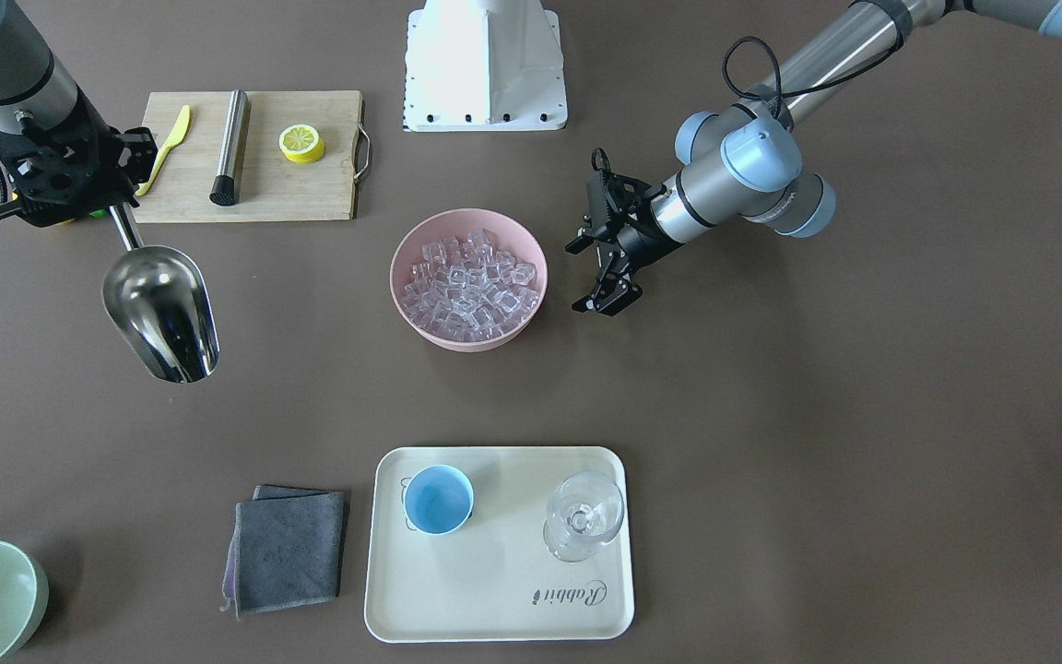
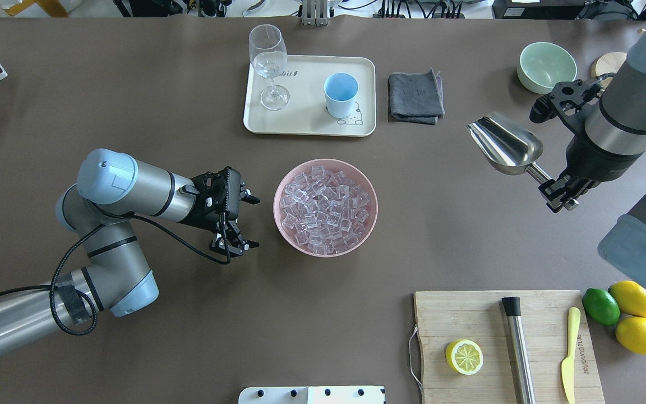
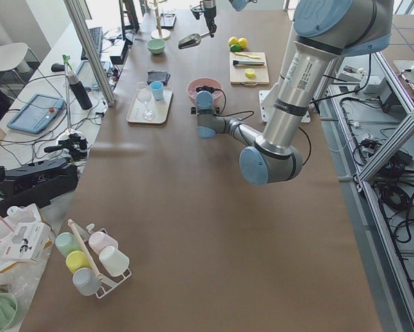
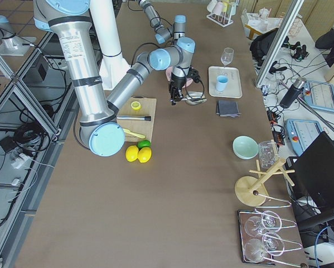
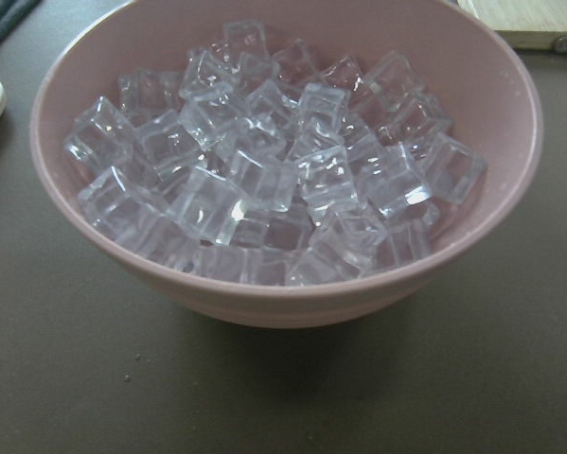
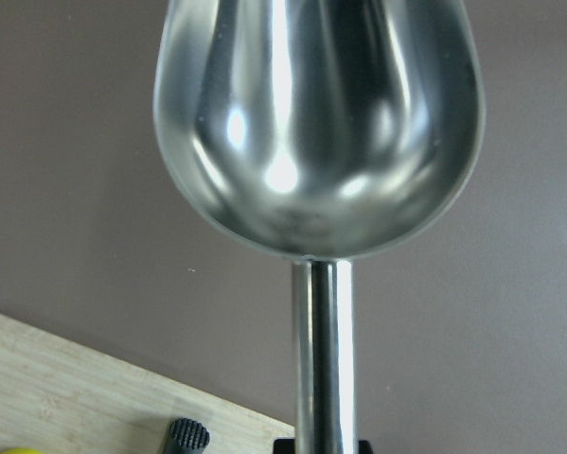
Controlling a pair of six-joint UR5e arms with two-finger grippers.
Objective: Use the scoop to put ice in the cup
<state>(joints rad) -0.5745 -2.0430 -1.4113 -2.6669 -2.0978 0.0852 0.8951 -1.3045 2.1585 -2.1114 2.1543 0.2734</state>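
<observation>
The steel scoop (image 2: 505, 146) (image 1: 162, 314) hangs empty above the table, its trough (image 6: 316, 113) bare. My right gripper (image 2: 558, 193) (image 1: 123, 217) is shut on its rod handle (image 6: 326, 359). The ice (image 2: 326, 210) (image 5: 274, 161) fills a pink bowl (image 2: 284, 224) (image 1: 402, 249) at the table's middle. My left gripper (image 2: 253, 221) (image 1: 584, 277) stands open beside that bowl, a little apart from its rim, holding nothing. The light-blue cup (image 2: 341, 94) (image 1: 439, 498) stands empty and upright on a cream tray (image 2: 306, 120) (image 1: 494, 599).
A clear stemmed glass (image 2: 270, 62) shares the tray. A grey cloth (image 2: 414, 96) and a pale green bowl (image 2: 546, 66) lie nearby. The wooden board (image 2: 480, 314) carries a lemon half (image 2: 464, 357), a steel cylinder (image 2: 519, 350) and a yellow knife (image 2: 570, 353).
</observation>
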